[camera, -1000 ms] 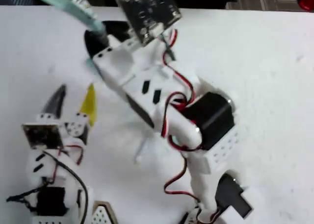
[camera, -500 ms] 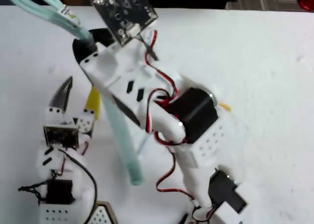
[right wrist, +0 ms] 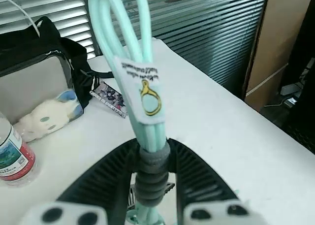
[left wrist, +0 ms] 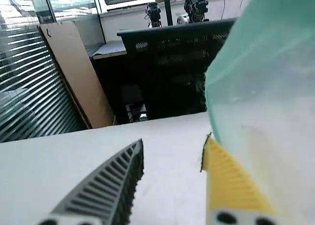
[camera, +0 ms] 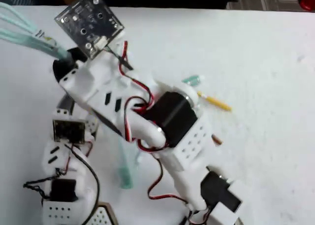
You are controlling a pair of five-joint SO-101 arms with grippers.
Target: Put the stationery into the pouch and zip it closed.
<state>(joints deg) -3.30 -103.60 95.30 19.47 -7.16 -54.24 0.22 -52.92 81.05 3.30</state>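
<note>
My right gripper (camera: 64, 67) (right wrist: 151, 161) is shut on the gathered mint-green strap (right wrist: 147, 136) of the pouch, near the table's far left. The straps (camera: 24, 33) fan out beyond it. A mint edge of the pouch (camera: 124, 166) shows under the right arm. Beside it, my left gripper (left wrist: 172, 146) stands open, its grey finger (left wrist: 108, 185) and yellow finger (left wrist: 231, 185) apart, with the translucent pouch (left wrist: 266, 87) against the yellow one. A yellow pencil (camera: 214, 102), a mint item (camera: 192, 80) and a brown item (camera: 216, 140) lie on the table right of the arm.
The right arm (camera: 167, 121) crosses the middle of the white table (camera: 266, 62) and covers most of the left gripper. The left arm (camera: 66, 151) stands at the front left. A black bag (right wrist: 44, 62), a plush toy and a bottle (right wrist: 12, 156) sit farther off.
The right arm has swung left with the pouch strap in its grip, uncovering the pencil and other items. The left arm has shifted slightly right, under the right arm.
</note>
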